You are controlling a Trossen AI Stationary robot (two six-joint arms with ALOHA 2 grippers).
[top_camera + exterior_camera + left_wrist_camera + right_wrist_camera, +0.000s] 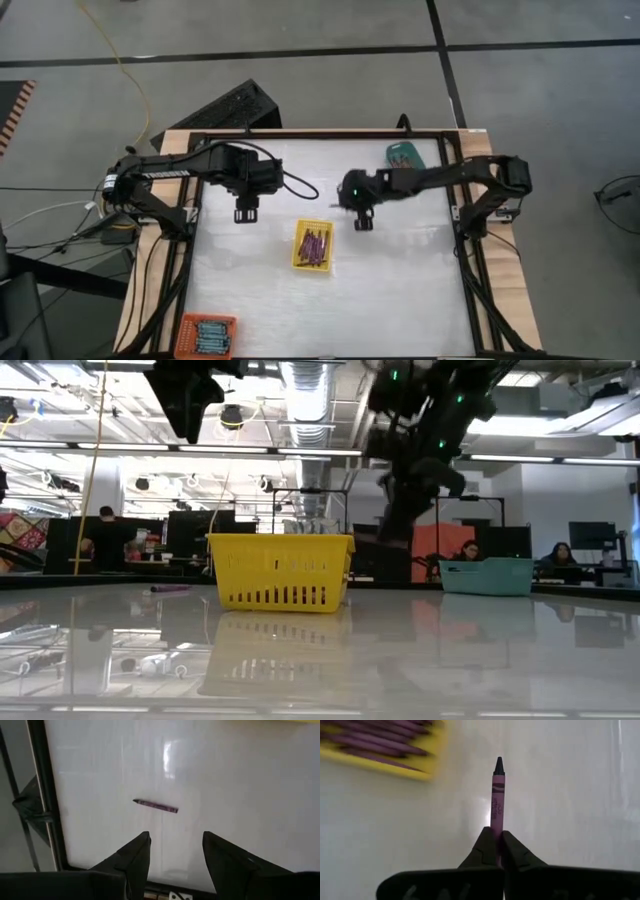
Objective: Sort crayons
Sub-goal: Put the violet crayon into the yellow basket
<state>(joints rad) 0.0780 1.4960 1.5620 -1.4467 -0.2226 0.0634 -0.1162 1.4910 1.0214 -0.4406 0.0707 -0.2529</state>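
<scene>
Right gripper [497, 842] is pinched on a purple crayon [498, 795], tip pointing out past the fingers, held above the white table [400, 280] just right of the yellow tray [314, 246]. That tray sits mid-table with a batch of purple crayons [316, 243] in it. Left gripper [175, 852] hangs with fingers spread over the table's left part; a lone crayon [155, 806] lies flat on the surface ahead of it. Orange tray [206, 335] with bluish crayons [210, 336] at the front-left edge, teal tray [405, 155] at the back right. Table surface is glossy and reflects ceiling lights. Room behind: open workshop, exposed ducts, monitors, people seated at desks [560, 558].
</scene>
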